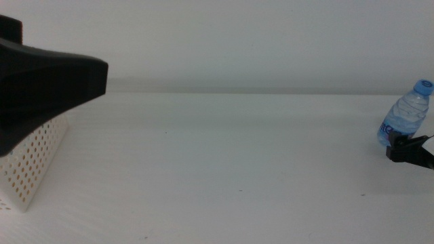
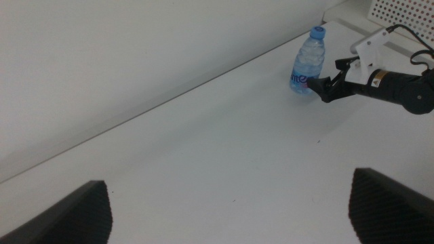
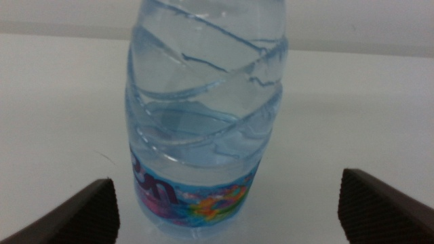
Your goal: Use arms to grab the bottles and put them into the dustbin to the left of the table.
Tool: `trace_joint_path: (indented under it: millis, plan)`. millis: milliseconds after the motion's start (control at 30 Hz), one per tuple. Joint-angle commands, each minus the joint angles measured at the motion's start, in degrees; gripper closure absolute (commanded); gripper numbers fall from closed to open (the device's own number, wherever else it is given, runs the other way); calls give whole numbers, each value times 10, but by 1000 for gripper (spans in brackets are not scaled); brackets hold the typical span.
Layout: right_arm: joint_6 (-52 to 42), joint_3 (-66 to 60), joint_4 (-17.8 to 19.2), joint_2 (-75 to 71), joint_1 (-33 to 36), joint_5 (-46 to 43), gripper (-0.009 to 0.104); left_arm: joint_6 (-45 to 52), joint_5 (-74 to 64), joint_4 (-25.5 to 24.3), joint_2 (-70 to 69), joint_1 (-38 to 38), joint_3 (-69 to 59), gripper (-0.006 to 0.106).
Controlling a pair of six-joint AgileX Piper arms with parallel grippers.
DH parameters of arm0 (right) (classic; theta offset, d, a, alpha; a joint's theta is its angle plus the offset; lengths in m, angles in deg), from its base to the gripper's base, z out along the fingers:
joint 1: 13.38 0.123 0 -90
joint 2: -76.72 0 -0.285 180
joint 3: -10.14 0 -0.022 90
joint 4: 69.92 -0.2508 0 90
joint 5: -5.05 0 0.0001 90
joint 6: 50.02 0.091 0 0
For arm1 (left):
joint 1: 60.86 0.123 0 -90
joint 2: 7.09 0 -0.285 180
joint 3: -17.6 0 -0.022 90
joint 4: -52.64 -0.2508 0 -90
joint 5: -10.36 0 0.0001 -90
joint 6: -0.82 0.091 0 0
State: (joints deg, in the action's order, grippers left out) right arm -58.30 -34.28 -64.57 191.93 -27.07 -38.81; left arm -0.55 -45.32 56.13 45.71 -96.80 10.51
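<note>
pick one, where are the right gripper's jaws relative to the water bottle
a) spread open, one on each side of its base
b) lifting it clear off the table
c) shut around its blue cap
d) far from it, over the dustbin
a) In the right wrist view the right gripper has its jaws wide apart with the water bottle upright between them, and the middle view shows the bottle standing on the table.

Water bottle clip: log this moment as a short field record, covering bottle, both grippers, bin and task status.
bottle: water bottle, blue cap, upright on the table at its right side
right gripper: right gripper at the bottle's base, jaws open, one on each side in the wrist view
left gripper: left gripper open, holding nothing, above the bin
bin: dustbin, perforated white wall, far left
status: bottle not yet lifted
</note>
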Motion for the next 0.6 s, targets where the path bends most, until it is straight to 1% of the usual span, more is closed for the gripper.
trace_joint_path:
  millis: [0,267,567]
  plan:
    - [-10,9,1,4,2,-4,10,-5,10,0,-3,-3,0,7]
    - [-21,35,-2,8,2,-2,10,-5,10,0,-3,-3,0,7]
    - [-23,79,2,47,6,-1,10,-5,10,0,-3,-3,0,7]
